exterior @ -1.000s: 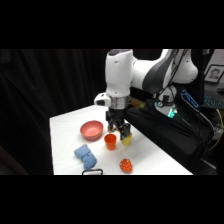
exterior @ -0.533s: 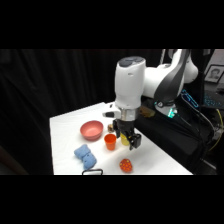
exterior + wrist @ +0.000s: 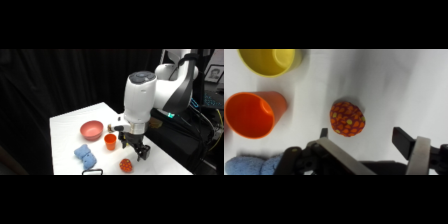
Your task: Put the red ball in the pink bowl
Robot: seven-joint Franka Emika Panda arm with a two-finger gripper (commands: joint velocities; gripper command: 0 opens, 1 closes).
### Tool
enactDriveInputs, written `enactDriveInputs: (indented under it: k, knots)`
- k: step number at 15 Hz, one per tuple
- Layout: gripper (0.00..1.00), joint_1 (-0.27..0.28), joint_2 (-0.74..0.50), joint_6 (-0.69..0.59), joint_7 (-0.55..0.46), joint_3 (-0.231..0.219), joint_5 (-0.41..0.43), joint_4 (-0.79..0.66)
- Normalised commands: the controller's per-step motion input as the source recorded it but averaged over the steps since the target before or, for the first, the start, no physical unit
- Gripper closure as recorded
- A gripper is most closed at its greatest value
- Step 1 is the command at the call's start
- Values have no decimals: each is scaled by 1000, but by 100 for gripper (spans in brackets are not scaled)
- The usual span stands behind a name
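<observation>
1. One red ball (image 3: pixel 126 165) is sitting on the white table (image 3: pixel 65 125).
2. One pink bowl (image 3: pixel 91 130) is resting there.
3. Two cups are standing: one orange cup (image 3: pixel 110 142) and one yellow cup (image 3: pixel 270 60).
4. One blue cloth-like lump (image 3: pixel 85 155) is lying near the front edge.
5. One robot arm with one gripper (image 3: pixel 136 151) is hanging overhead.
</observation>
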Motion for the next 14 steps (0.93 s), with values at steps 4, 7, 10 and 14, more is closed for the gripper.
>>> enactDriveInputs:
  k: [4,7,10,14]
  knots:
    - [0,58,205,276,31,-48,-39,59]
    - [0,59,216,243,-25,-81,-33,96]
    - [0,65,207,215,-77,-94,-32,141]
    - [0,70,173,166,-102,-95,-18,150]
